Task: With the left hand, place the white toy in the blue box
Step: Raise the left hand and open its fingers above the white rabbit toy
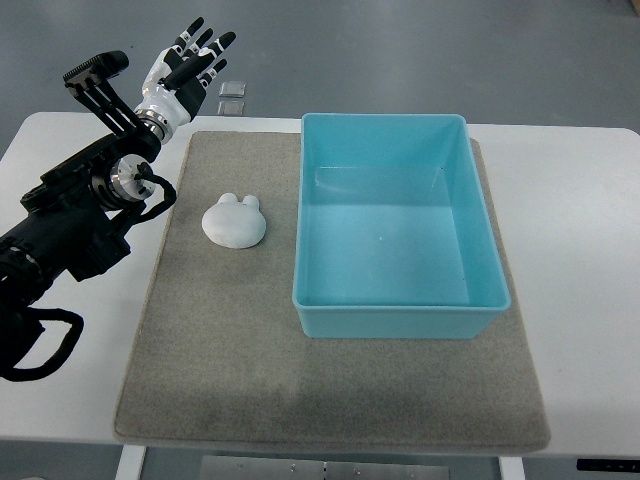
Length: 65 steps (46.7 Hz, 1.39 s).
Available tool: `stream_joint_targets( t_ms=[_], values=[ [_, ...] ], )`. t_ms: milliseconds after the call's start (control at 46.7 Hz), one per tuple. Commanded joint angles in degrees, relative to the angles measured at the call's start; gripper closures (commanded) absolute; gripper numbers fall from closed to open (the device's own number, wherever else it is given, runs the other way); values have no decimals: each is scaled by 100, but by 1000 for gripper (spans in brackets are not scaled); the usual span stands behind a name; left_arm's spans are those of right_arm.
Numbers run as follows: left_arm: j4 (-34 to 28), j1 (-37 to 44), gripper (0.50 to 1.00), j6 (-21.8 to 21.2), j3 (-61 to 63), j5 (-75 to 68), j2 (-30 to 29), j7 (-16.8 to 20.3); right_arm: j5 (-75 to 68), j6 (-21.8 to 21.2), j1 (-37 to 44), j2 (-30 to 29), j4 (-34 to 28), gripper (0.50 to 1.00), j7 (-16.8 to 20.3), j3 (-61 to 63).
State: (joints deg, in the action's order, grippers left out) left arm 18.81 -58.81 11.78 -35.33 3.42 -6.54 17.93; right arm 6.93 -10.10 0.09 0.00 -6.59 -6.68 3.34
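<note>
A white rabbit-shaped toy lies on the grey mat, just left of the blue box. The box is open-topped and holds nothing. My left hand is raised at the upper left, beyond the mat's far left corner, well above and behind the toy. Its fingers are spread and hold nothing. The black left arm runs in from the left edge. The right arm does not show.
The mat lies on a white table. Two small clear squares rest on the floor beyond the table's far edge, near the left hand.
</note>
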Motion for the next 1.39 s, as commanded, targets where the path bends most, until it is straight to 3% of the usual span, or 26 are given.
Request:
stream_joint_targets(
  t_ms=[0, 1006, 1198, 1370],
  values=[
    [0, 1, 506, 0, 0, 1, -5, 0, 2, -1, 0, 0, 0, 564, 0, 0],
    [26, 1, 508, -80, 88, -43, -76, 0, 2, -1, 0, 0, 0, 564, 0, 0],
    [561, 9, 508, -106, 123, -60, -268, -18, -7, -1, 0, 0, 0, 564, 0, 0],
    [676, -26, 508, -264, 447, -131, -436, -35, 2, -1, 0, 0, 0, 564, 0, 0]
  ],
)
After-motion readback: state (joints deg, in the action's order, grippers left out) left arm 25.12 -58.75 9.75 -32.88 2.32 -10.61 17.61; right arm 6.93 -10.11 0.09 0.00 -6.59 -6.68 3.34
